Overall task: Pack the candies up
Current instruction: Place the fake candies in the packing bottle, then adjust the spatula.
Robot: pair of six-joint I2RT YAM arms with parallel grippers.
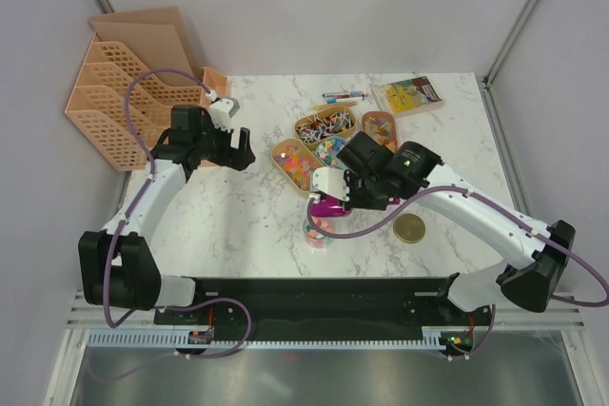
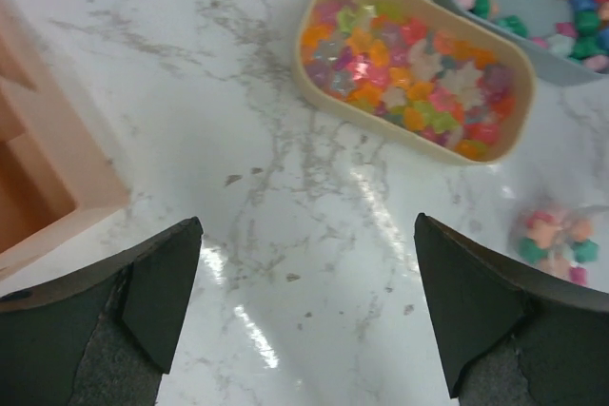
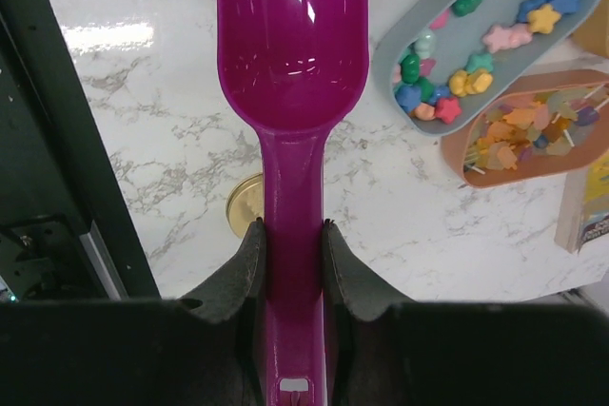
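Four oval trays (image 1: 275,155) sit clustered on the table (image 1: 238,225), touching or nearly so, each with its own kind of candies (image 2: 409,73). Nearest the left arm, the cream tray (image 2: 304,40) is heaped with orange, pink and yellow stars. Its long axis runs from far-left to near-right in the top view. Just beside it, the grey tray (image 3: 447,21) holds a thinner scatter of pastel stars in blue, green, pink and yellow. Behind these, a third tray (image 1: 325,125) holds striped wrapped pieces, and a smaller fourth tray (image 1: 379,125) holds brown ones. The sweets lie jumbled and point no common way.

A clear jar (image 1: 317,232) stands apart from the trays, nearer the arms, with a few pastel stars inside. A gold lid (image 1: 410,227) lies flat on the table to its right.

Over bare table hangs the left gripper (image 2: 306,227), its fingers spread fully apart and grasping nothing, with the cream tray just ahead. The right gripper (image 3: 291,230) is clamped on the handle of a magenta scoop (image 3: 290,35). The scoop's long axis runs straight out from the fingers, bowl end leading toward the jar and the near-left. The bowl faces up and is empty.
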